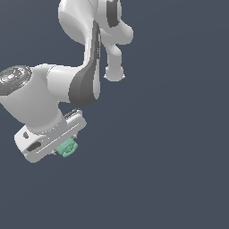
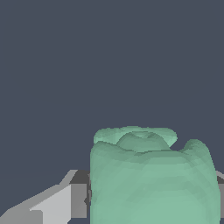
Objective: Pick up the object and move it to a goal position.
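Mint-green filled the near part of the wrist view: the block (image 2: 151, 179) sat right up against the camera, lumpy and rounded on top, with a grey finger (image 2: 57, 203) pressed in at one side and a sliver of another part just showing at the opposite edge. From where I stood it looked held, the pincer narrowed onto the block with no gap that I could make out. In the exterior view the same thing showed smaller: the white gripper (image 1: 62, 150) hung at the end of the arm (image 1: 85, 80), toward that view's left, and the block (image 1: 68, 147) peeked out from under it, mostly covered by the gripper body. Behind and all around was only flat slate-blue (image 1: 179, 156); I could find no surface edge, no shadow, and no marker for the goal, so I could not tell whether the block was lifted or resting on anything. My guess was that the grasp had been made and the carrying step was in hand. The next move, as I judged it, called for a steady travel toward the goal with the squeeze kept firm, since those rounded edges might let the block twist or slip. Where that goal lay, nothing in either view told me.
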`<state>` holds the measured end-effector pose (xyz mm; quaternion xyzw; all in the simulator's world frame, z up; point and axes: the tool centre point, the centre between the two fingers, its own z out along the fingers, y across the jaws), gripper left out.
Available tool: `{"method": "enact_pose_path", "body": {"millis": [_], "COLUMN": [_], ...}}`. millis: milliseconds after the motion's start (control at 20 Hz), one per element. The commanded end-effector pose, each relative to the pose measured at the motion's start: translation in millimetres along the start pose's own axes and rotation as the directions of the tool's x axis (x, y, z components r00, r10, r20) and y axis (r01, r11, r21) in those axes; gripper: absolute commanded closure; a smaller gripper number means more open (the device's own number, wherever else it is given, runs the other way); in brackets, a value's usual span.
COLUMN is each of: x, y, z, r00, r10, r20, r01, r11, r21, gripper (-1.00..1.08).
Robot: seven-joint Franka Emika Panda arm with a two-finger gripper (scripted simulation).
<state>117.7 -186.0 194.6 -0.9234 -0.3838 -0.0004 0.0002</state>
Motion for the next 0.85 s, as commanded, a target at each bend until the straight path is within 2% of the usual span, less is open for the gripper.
{"method": "enact_pose_path", "body": {"millis": [0,800], "x": [2.0,7.1], "y": [6.6,22.3], "z": [-5.1,-15.9], "r00": [1.000,1.000], "r10": [0.000,0.000], "r20": [0.000,0.001], "r01": [0.000,0.000], "r11": [1.000,1.000], "r21": [0.000,0.000], "gripper": [1.08,1.08]}}
